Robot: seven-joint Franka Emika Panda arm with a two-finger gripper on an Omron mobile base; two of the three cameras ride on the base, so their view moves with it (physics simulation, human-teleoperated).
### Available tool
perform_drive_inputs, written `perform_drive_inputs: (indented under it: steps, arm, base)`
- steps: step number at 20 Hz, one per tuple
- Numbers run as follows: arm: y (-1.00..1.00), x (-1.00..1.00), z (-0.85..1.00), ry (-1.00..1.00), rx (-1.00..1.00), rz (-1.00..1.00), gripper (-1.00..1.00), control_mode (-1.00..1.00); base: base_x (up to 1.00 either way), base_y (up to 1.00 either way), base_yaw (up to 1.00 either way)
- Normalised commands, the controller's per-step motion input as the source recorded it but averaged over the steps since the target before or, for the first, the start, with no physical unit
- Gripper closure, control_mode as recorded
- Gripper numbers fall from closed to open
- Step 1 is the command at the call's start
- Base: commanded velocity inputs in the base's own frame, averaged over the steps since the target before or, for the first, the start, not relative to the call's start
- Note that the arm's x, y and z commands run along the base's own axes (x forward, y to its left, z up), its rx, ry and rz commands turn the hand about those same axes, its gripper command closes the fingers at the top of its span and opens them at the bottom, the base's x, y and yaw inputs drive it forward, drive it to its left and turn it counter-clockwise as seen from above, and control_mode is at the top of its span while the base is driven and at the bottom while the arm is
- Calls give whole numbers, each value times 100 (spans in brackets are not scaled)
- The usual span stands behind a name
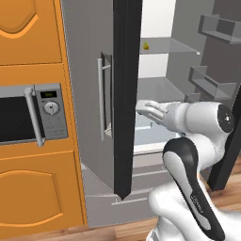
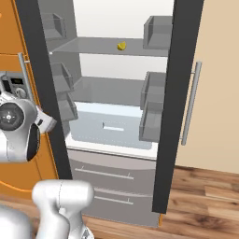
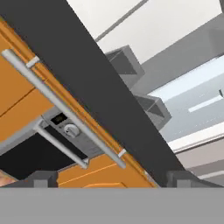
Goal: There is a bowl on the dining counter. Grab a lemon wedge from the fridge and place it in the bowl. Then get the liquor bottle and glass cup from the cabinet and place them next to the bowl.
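Kitchen surroundings first: orange cabinetry, wood plank floor, and a grey fridge (image 2: 112, 88) standing open in front of my rig.

From the hand camera, my fingers (image 3: 113, 178) are spread wide, two small dark blocky tips with nothing between them. Just beyond them runs the black edge of the left fridge door (image 3: 94, 94), with its long brushed-metal handle (image 3: 61, 107) on the left side. From the left base camera, the hand (image 1: 150, 111) sits just right of that door edge, at the mouth of the fridge.

Further left is a microwave (image 1: 28, 115) set into the orange cabinet, dark glass front, silver panel with a round knob.

Inside the fridge, the lemon wedge (image 2: 121, 45) lies on the upper glass shelf (image 2: 93, 46), far back and well above my hand. It is small, yellow, rounded. Below it are a second shelf, a pale drawer, and boxy grey door bins (image 2: 154, 109) on both sides.

What could go wrong, as I judge it: the hand is close to the door edge, so swinging upward could knock the door. The wedge is small and curved, so the fingers may push it backward rather than trap it. Reaching high and deep, the wrist may strike the shelf lip.
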Motion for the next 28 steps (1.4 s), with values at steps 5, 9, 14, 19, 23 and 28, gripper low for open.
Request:
perform_drive_inputs:
  steps: [5,9,14,19,23,28]
  arm:
    - [-76,7,0,2,26,0,-100,-100]
    - [-46,33,0,9,24,0,-100,-100]
    - [-11,57,0,9,25,0,-100,-100]
    - [0,78,0,16,22,0,-100,-100]
    - [0,80,0,18,21,0,-100,-100]
    - [16,65,0,14,16,3,-100,-100]
  base:
    - [0,0,0]
    - [0,0,0]
    - [0,0,0]
    - [0,0,0]
    - [0,0,0]
    - [0,0,0]
